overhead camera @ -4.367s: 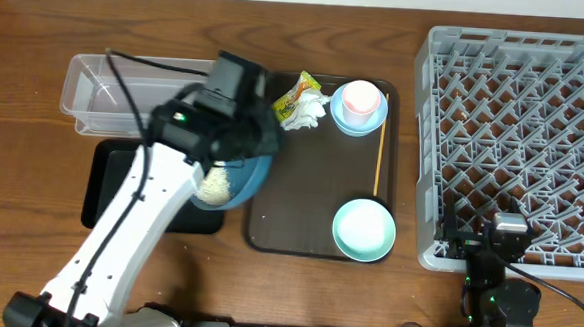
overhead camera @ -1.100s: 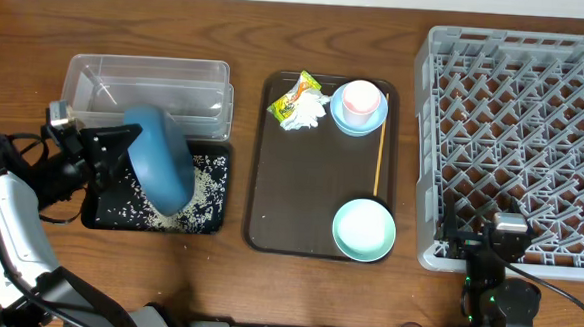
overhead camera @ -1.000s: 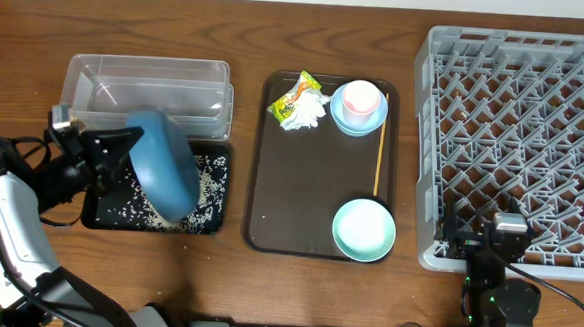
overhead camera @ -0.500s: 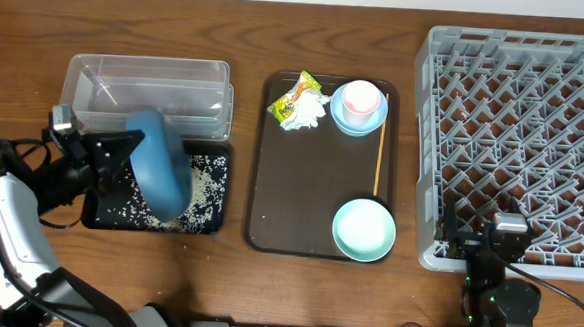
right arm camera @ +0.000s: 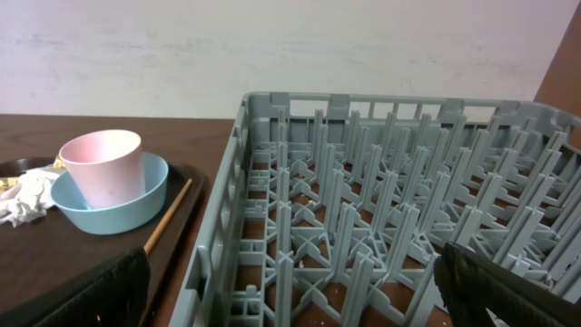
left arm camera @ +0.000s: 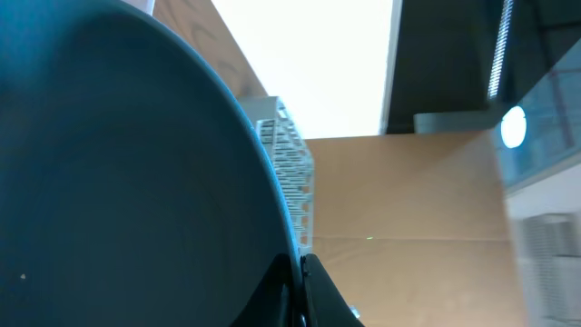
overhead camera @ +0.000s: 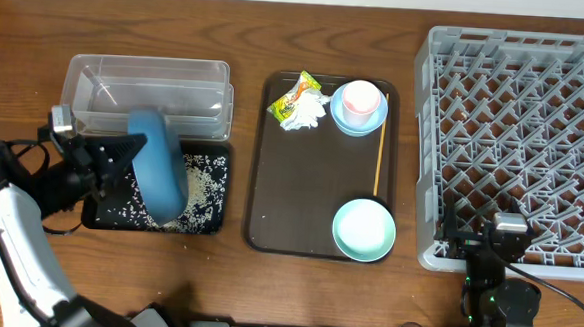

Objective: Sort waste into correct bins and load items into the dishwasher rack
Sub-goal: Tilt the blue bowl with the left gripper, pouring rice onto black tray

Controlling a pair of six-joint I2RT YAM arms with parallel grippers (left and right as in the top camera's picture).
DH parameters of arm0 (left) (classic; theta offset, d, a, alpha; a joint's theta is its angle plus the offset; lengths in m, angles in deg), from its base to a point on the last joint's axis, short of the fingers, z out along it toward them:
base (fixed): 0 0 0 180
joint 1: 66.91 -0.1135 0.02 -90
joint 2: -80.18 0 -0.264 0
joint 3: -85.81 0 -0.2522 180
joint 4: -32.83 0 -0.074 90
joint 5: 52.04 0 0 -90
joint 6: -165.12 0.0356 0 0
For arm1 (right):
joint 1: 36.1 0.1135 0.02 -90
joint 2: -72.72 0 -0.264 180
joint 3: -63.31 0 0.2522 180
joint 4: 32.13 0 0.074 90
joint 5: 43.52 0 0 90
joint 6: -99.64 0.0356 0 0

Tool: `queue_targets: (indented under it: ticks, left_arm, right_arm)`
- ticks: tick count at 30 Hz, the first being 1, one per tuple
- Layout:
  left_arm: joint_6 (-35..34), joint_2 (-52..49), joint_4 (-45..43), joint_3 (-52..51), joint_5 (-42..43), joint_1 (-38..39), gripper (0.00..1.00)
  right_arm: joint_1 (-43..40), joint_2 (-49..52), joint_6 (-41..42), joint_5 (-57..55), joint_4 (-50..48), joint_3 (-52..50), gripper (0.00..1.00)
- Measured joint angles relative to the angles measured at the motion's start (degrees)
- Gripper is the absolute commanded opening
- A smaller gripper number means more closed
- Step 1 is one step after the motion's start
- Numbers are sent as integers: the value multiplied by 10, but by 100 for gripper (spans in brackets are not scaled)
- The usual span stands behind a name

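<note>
My left gripper (overhead camera: 122, 155) is shut on the rim of the large dark blue dish (overhead camera: 157, 175), held tilted on edge over the shallow black tray (overhead camera: 99, 211), where loose white rice grains (overhead camera: 199, 186) lie scattered. In the left wrist view the dish (left arm camera: 127, 182) fills the left side with my fingers (left arm camera: 298, 291) pinching its edge. The clear tub (overhead camera: 145, 94) stands behind. The yellow-green wrapper (overhead camera: 294, 96) and white tissue (overhead camera: 306, 116) lie on the brown serving tray (overhead camera: 270, 197), with the pink cup (overhead camera: 360, 100) in a light blue bowl (overhead camera: 346, 121), the wooden stick (overhead camera: 379, 158) and a mint bowl (overhead camera: 364, 230). My right gripper (right arm camera: 286, 295) is open by the grey rack (overhead camera: 519, 135).
The right wrist view shows the rack's near corner (right arm camera: 263, 218), the pink cup (right arm camera: 102, 163) in its bowl (right arm camera: 118, 211) and the stick (right arm camera: 168, 216). Bare wooden table lies between the black tray and the serving tray.
The left arm carried the blue dish from the serving tray's edge to over the black tray. Rice now lies on the black tray. In the last second the dish tipped slightly more upright.
</note>
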Motion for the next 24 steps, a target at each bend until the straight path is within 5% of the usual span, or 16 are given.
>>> queue_targets:
  ticks: [14,18,24]
  left_arm:
    - [-168,99,-80,0,-278,0,6]
    - [-170,126,-113,0,-242,0,6]
    - [-167,134,-147,0,-77,0,6]
  right_arm:
    - [0,0,0,0,0,0,99]
    - [0,0,0,0,0,0,99]
    - [0,0,0,0,0,0,99]
